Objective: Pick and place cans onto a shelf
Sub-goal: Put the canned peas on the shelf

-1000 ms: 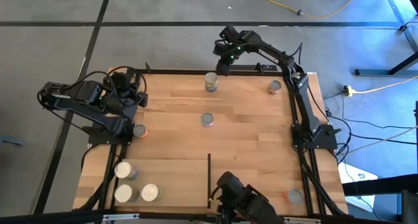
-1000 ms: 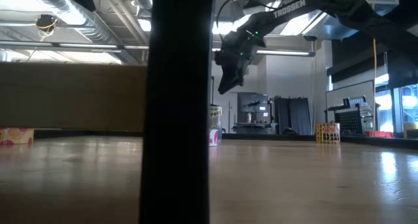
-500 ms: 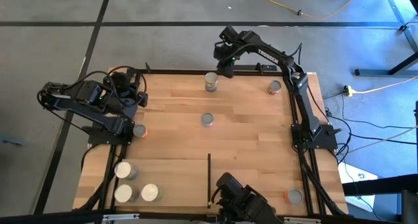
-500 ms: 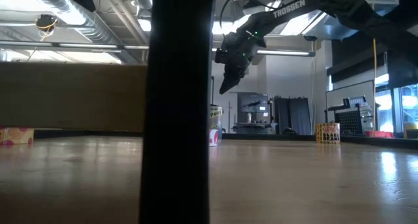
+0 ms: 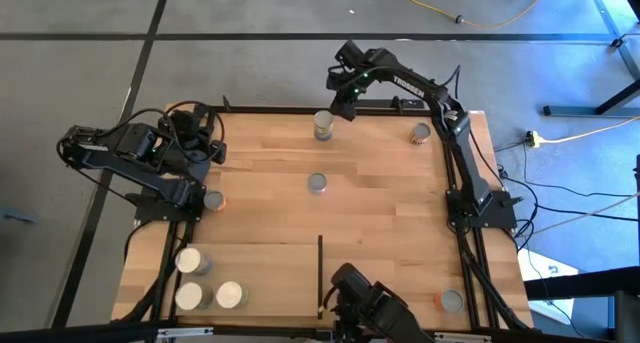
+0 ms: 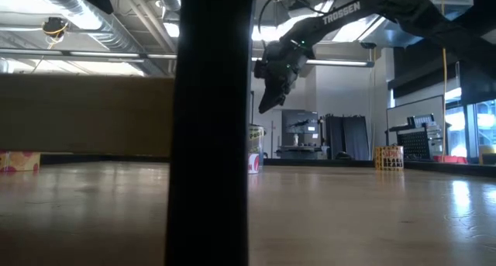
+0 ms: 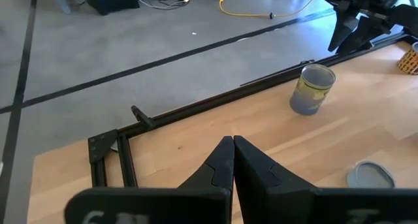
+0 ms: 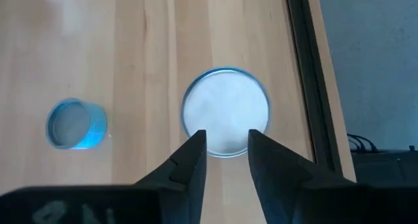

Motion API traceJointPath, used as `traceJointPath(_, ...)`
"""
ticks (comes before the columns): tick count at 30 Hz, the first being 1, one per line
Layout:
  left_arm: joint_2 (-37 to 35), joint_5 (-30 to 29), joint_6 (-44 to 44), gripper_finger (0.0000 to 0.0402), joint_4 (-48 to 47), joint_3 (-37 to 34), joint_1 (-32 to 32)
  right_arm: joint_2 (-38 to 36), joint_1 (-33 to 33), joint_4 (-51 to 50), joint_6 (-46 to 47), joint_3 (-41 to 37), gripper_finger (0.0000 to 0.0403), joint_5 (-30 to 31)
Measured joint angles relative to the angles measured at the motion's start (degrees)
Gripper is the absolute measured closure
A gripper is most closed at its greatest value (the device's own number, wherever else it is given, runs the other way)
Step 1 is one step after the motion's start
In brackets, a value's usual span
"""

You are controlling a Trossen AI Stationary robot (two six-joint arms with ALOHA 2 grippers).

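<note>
Right hand (image 8: 225,155) spread above round silver-topped can (image 8: 225,112)

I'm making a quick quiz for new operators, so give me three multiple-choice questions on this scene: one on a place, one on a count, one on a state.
1. Where is the right gripper?
A. Over the shelf
B. Above a can beside the table's edge
C. Resting on bare wood

2. How many cans stand on the shelf?
A. One
B. Three
C. Five

3. How is the left gripper?
A. Wide open
B. Shut on a can
C. Shut, holding nothing

Answers:
1 B: the right wrist view looks straight down on the can's top between the open fingers.
2 B: the high view shows three pale tops there.
3 C: its fingers meet with nothing between them.
</note>
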Motion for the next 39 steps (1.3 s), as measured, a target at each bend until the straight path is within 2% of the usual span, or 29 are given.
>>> traceJointPath(15,0.04,0.44,0.0,0.04,0.04,0.0,0.0,2.08,0.0,1.28,4.78,0.0,0.0288,0.23)
traceJointPath(25,0.04,0.41,0.0,0.04,0.07,0.0,0.01,3.63,0.0,1.86,6.01,-0.02,0.0288,6.4)
traceJointPath(39,0.04,0.41,0.0,0.04,0.07,0.0,0.0,4.13,0.0,2.2,6.66,0.0,0.0288,5.71)
